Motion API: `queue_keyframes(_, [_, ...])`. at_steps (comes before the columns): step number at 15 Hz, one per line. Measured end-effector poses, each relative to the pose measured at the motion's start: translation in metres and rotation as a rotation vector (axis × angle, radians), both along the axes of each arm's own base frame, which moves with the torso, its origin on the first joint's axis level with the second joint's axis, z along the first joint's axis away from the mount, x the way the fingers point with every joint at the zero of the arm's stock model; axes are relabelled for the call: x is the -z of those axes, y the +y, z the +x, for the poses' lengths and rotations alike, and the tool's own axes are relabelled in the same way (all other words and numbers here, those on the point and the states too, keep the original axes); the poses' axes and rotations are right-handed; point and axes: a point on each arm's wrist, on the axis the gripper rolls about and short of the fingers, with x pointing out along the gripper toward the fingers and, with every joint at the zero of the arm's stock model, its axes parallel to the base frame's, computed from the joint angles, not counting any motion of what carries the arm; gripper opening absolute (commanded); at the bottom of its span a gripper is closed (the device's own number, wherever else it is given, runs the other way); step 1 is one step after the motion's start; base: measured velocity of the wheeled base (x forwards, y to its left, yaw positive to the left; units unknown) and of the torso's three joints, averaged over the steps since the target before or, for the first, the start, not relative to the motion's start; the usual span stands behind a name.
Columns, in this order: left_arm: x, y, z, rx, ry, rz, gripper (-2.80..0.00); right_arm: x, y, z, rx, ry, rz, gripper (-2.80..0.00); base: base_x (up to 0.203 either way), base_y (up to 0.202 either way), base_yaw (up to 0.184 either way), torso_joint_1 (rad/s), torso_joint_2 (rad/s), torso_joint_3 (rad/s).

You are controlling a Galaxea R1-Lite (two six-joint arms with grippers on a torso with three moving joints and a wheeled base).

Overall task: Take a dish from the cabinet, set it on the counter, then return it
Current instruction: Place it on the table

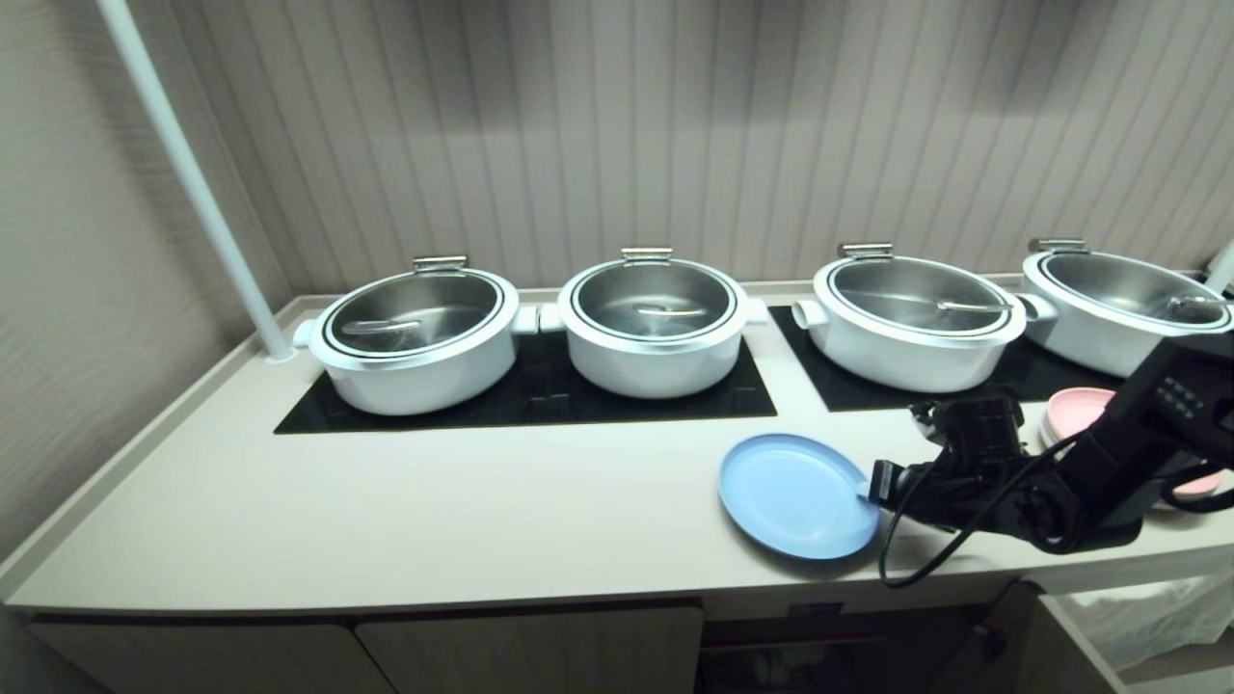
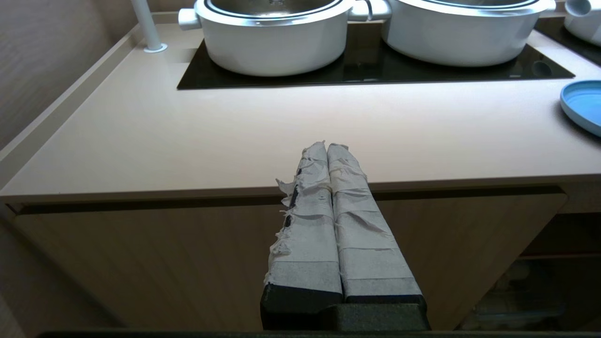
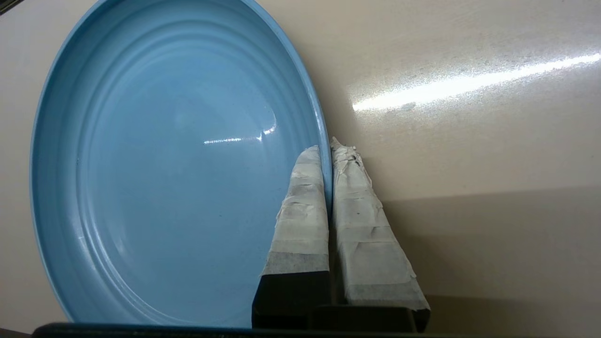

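Head view: the dish (image 1: 795, 493) lies flat on the desk (image 1: 434, 492), near its front edge and right of centre, in front of the gap between the two black cooktop panels (image 1: 540, 390). Four lidded white pots (image 1: 654, 328) stand in a row behind it. The right pincer (image 1: 872, 482) reaches in from the right and meets the dish's right rim. Behind the arm, further right, a pink plate (image 1: 1078, 409) shows. Below the desk the cabinet (image 1: 525, 651) runs along the bottom, with a dark opening under the dish.

Left wrist view: the left pincer (image 2: 327, 149) points forward, about level, its tips showing against the desk top, its taped fingers pressed together on nothing. The dish's rim (image 2: 582, 105) peeks in at the far right, well apart from it.

Right wrist view: the right pincer (image 3: 327, 148) pinches the dish's (image 3: 164, 164) rim, one taped finger (image 3: 303, 206) inside the rim and the other (image 3: 361, 211) outside on the desk side. The dish looks to be resting on the desk (image 3: 469, 141), or just off it; I cannot tell which.

The step in hand appears to be the handling of the dish on the desk by its rim. The bite is thin and far from the dish's centre, so the dish will want to sag or twist. Keep the squeeze firm, lift slowly and level, and avoid quick wrist turns. Clear the front edge before lowering toward the cabinet opening.
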Motion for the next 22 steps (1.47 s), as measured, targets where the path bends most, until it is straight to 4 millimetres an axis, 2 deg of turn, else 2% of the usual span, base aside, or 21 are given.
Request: queue_keyframes(22, [0.0, 0.0, 0.0, 0.0, 0.0, 0.0, -2.8, -0.0066, -0.0002, 0.0022, 0.001, -0.02, -0.002, -2.8, 0.0, 0.0, 0.0, 0.0, 0.0, 0.0])
